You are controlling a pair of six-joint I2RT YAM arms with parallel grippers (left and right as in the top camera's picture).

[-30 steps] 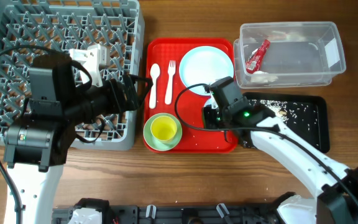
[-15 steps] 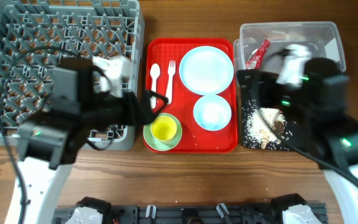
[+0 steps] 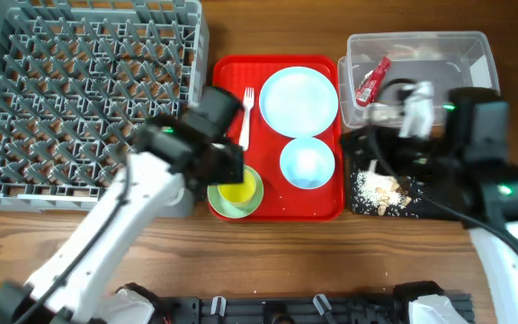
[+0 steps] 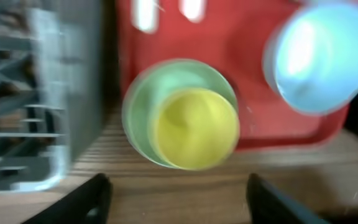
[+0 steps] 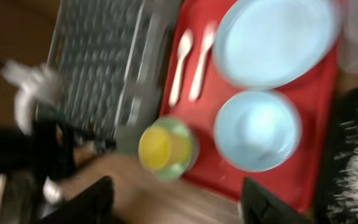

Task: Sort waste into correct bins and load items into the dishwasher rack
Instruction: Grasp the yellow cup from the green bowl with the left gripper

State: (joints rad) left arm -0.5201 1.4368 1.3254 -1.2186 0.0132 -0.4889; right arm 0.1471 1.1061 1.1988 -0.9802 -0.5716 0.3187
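Observation:
My left gripper is open and empty, hovering just in front of the yellow cup, which stands inside a pale green bowl on the red tray. The other pale blue bowl, the plate and the white fork also lie on that tray. The spoon shows in the right wrist view. My right gripper is open and empty, held high. Food scraps lie in the black tray. The red wrapper is in the clear tub.
The grey rack fills the far left and holds no dishes; its right wall is close beside the red tray. My right arm hangs over the black tray and the tub's front edge. Bare wooden table runs along the front.
My left arm swung right from the rack to the yellow cup. My right arm left the red tray for the black tray, where scraps now lie. The blue bowl sits uncovered.

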